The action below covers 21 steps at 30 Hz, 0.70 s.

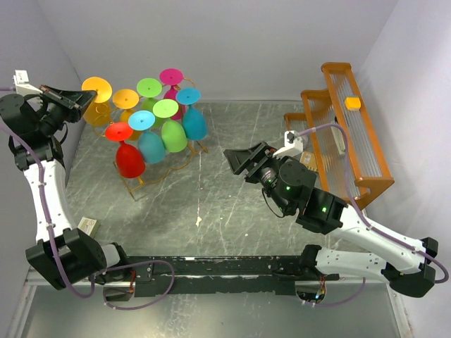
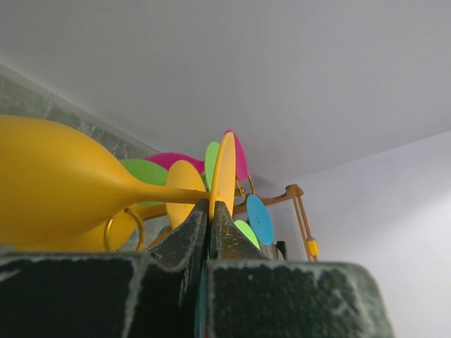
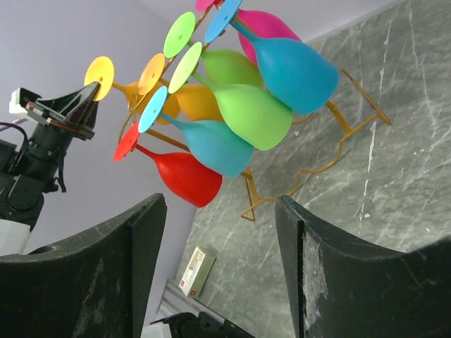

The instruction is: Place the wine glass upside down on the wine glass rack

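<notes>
**Left gripper pinches the yellow glass's foot at the rack's far-left corner**

The yellow wine glass (image 1: 96,89) is upside down, foot up and bowl down, at the far-left corner of the wine glass rack (image 1: 132,184). The rack is a thin gold wire stand at the back left of the grey marbled table (image 1: 232,211). In the left wrist view, the left gripper (image 2: 210,208) is clenched on the edge of the glass's round foot, with the rim of the disc caught between its two fingers. Whether the stem sits fully in a rail cannot be told.

The other glasses (image 1: 173,134), red, blue, green, orange and pink, hang inverted on the same rack, close together.

The right gripper (image 3: 220,204) hovers over the middle of the table, well apart from the rack, with its jaws spread wide and holding nothing. A wooden slatted rack (image 1: 352,134) stands at the right edge. A small box (image 1: 88,225) lies near the left arm.
</notes>
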Motion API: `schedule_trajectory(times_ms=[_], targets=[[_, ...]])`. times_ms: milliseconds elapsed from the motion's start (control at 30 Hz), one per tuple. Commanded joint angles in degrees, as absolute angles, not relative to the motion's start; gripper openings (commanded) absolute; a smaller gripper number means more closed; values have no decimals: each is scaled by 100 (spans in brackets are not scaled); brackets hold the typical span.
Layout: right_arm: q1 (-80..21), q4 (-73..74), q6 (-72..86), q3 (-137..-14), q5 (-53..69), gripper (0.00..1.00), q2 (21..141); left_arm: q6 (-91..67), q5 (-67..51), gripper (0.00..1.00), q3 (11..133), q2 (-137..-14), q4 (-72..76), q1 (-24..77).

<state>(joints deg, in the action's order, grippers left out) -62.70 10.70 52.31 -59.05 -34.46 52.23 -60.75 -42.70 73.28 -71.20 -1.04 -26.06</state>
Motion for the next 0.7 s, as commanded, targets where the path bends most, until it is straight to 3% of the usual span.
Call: schedule_trajectory(times_ms=[0,667], targets=[[-6264,1090,5272,-5874,-3538,63,5129,-6278,-4724,7,7104,-6954,311,-2782],[-6266,971,5191,-5792,-3696,63,5010,-5797,-4649,7,6725,-6750,-294,-2848]])
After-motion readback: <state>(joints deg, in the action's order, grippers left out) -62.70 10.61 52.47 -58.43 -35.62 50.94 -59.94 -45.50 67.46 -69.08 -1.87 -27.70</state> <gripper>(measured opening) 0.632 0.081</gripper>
